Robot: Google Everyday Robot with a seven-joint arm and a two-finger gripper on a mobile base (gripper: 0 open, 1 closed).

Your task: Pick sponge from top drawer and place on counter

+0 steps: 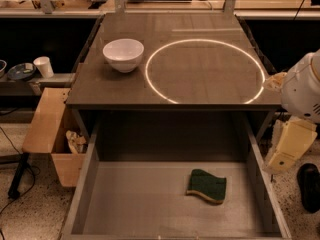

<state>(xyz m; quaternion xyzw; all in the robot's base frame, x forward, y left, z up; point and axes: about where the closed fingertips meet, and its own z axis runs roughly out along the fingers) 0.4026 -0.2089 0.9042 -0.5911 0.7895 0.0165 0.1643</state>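
Grey-brown and glossy, the tabletop [200,24] fills the far half of the scene, with a thin ring of light [205,39] on its right part. Below its near edge the top drawer [130,204] stands pulled out, grey and shallow. A tan cardboard box [47,124] sits off to the left.

At the right edge, outside the drawer's right wall, the gripper [289,148] hangs under the white arm [305,84]. Its jaws are wide open.

A white bowl [123,54] sits on the tabletop's left part, outside the ring. Smallest, the sponge [206,186] lies green side up on the drawer floor, right of centre and apart from every wall.

From the jaws the sponge lies to the left and somewhat nearer, with the drawer's right wall between them. Its long axis runs roughly left to right. The reach likely has to clear that wall first, then descend.
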